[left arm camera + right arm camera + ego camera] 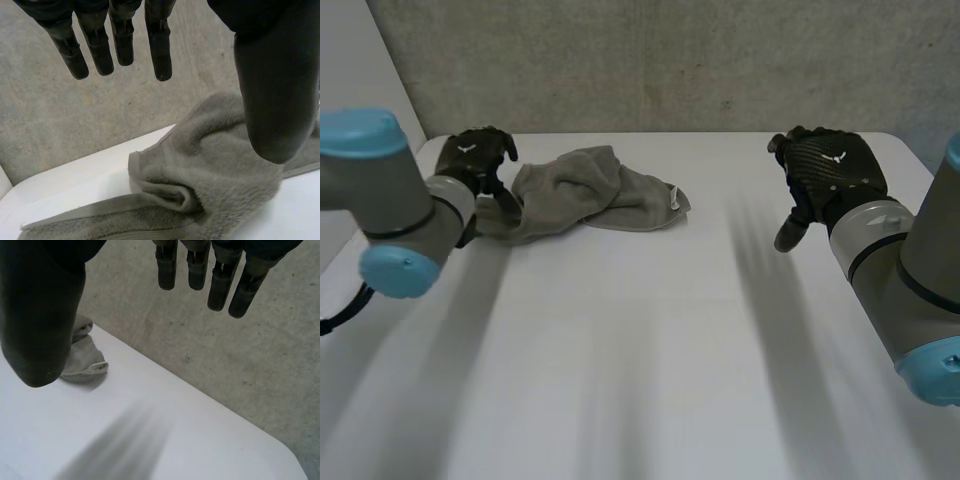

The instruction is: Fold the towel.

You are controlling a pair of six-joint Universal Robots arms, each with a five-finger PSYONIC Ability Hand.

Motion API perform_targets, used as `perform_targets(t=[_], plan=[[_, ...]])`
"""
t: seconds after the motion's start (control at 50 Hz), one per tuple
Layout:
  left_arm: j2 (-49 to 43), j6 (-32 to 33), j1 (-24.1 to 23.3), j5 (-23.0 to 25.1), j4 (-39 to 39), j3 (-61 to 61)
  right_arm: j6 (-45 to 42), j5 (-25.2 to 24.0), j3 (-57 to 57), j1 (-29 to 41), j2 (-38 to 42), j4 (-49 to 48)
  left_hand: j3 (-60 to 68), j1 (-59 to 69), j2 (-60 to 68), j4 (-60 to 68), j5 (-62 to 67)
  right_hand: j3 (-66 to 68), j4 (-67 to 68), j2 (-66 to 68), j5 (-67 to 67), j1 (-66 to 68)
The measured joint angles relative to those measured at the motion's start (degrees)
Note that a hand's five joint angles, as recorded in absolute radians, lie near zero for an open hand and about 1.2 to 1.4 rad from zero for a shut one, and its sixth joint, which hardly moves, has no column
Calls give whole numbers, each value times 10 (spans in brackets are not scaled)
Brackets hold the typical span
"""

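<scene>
On the white bench (650, 340), far left side: crumpled grey towel (595, 190) | left robot hand (472, 160) at towel's left end, fingers straight, thumb apart | right robot hand (830, 170) well apart from towel, fingers straight, thumb apart

One towel (588, 192), one table (650, 350), two hands — left hand (472, 160), right hand (835, 175).

A white counter (650, 330) with rounded far corners. Behind its far edge rises a rough, speckled grey wall (670, 60); a plain pale panel (360, 60) stands beyond the far left corner.
</scene>
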Motion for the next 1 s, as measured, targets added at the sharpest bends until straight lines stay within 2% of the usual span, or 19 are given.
perform_targets(t=[0.06,0.2,0.28,0.32,0.34,0.36,0.38,0.4,0.42,0.46,0.64,0.88,1.0], plan=[[-39,24,-1,1,17,23,-4,0,1,0,6,0,-4,-3,-3,-2,-3,0,0,0,0,0],[-157,151,-4,2,36,92,-12,0,0,-1,23,-1,-7,-5,-5,-3,-4,0,0,0,0,0],[-191,193,-5,2,36,111,-12,-1,-1,-1,29,-2,-1,0,3,3,9,-2,0,0,0,0],[-196,200,-5,1,36,115,-12,-1,-1,-1,32,-3,115,113,122,109,123,-2,0,0,0,0],[-197,202,-5,1,35,116,-12,-1,-2,-1,34,-3,234,232,243,240,223,-2,0,0,0,0],[-197,202,-5,1,35,115,-12,-1,-2,-1,36,-3,331,304,343,338,278,-2,0,0,0,0],[-197,202,-6,0,35,115,-12,-1,-2,-1,37,-4,366,333,379,375,296,-2,0,0,0,0],[-194,198,-6,-1,34,113,-12,-1,-2,-1,39,-4,497,437,510,506,354,-2,0,0,0,0],[-190,193,-7,-2,34,111,-13,-1,-2,-1,41,-4,555,490,564,561,402,-2,0,0,0,0],[-175,177,-8,-2,34,105,-13,-2,-2,-1,44,-4,583,513,591,592,464,-2,0,0,0,0],[-45,69,-29,0,50,8,-29,-2,2,1,45,-4,584,530,592,595,464,-2,0,0,0,0],[88,55,-105,16,68,-173,-36,-2,1,1,40,-1,585,535,592,595,463,-2,0,0,0,0],[170,56,-157,62,66,-303,-36,-17,-2,-1,38,1,585,537,592,598,463,-2,0,0,0,0]])
